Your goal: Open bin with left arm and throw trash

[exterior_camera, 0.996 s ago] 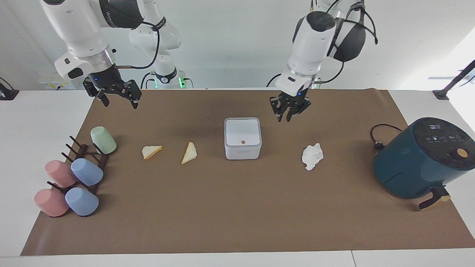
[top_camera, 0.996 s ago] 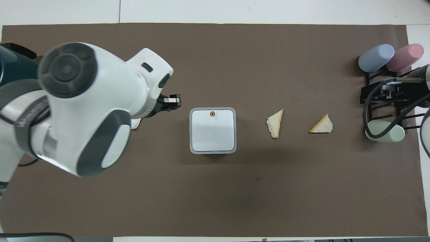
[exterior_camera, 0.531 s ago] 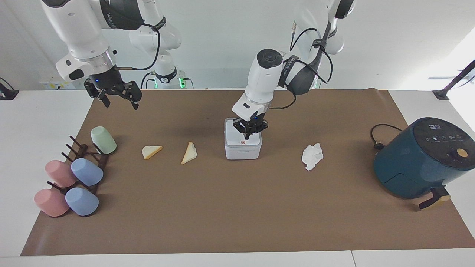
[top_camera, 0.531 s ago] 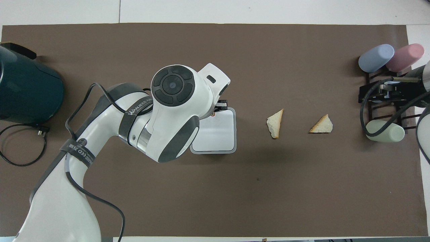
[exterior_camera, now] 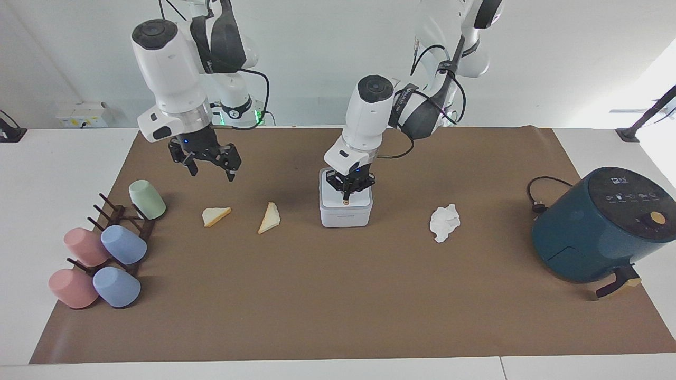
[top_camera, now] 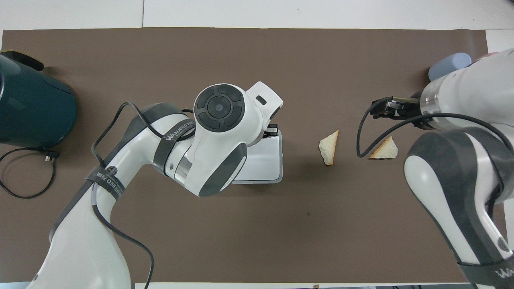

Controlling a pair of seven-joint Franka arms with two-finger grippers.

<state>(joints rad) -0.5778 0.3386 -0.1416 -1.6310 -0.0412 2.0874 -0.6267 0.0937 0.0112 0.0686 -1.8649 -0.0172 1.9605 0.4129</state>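
Note:
The white bin point(exterior_camera: 346, 214) stands mid-mat with its lid down; part of the bin shows in the overhead view point(top_camera: 265, 160). My left gripper point(exterior_camera: 345, 197) is shut, its tip down on the lid at the orange button. It peeks out under the wrist in the overhead view point(top_camera: 272, 130). My right gripper point(exterior_camera: 211, 170) is open and empty, up over the mat by the bread. Two bread pieces point(exterior_camera: 216, 215) point(exterior_camera: 270, 218) lie toward the right arm's end, also seen from overhead point(top_camera: 329, 146) point(top_camera: 384, 149). The paper wad point(exterior_camera: 444, 222) lies toward the left arm's end, hidden from overhead.
A dark teal air fryer point(exterior_camera: 602, 227) point(top_camera: 32, 108) with its cable point(exterior_camera: 537, 203) stands at the left arm's end. A dark cup rack point(exterior_camera: 119, 221) with several pastel cups point(exterior_camera: 123, 245) is at the right arm's end.
My left gripper swung from the air beside the bin down onto the lid's button. My right arm moved from the mat's corner toward the bread pieces. The lid stays down.

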